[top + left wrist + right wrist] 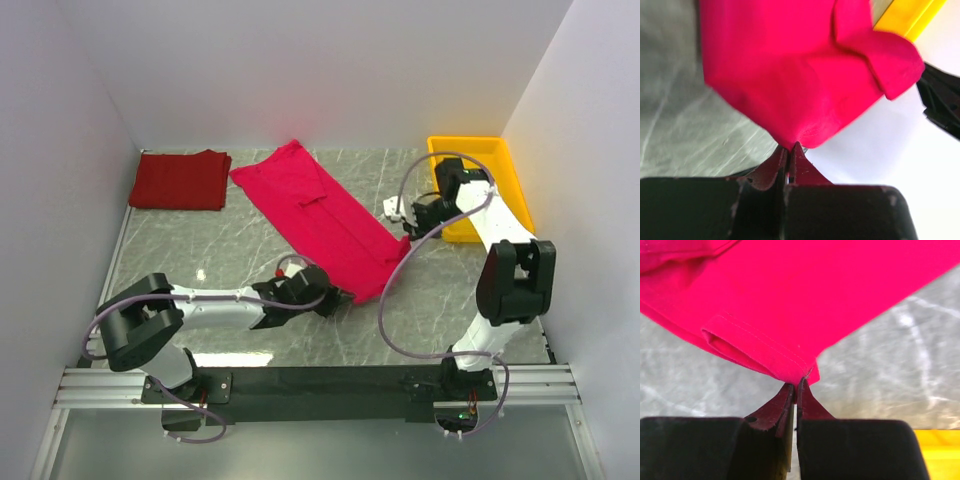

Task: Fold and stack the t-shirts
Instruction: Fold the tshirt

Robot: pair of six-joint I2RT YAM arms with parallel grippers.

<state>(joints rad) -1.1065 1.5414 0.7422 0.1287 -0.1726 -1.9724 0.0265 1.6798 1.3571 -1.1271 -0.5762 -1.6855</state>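
White walls close in a grey, marble-veined bench (200, 250). Across its middle lies the bright crimson t-shirt (315, 215), soft cloth folded into a long band running from far left to near right, its stitched hem showing in the right wrist view. The darker red t-shirt (180, 180) sits folded in a flat rectangle at the far left. A hard yellow tray (500, 160) stands far right. The left gripper (790, 150) is pinched tight on the band's near corner, and the right gripper (799, 385) is clamped on its right-hand hem corner.
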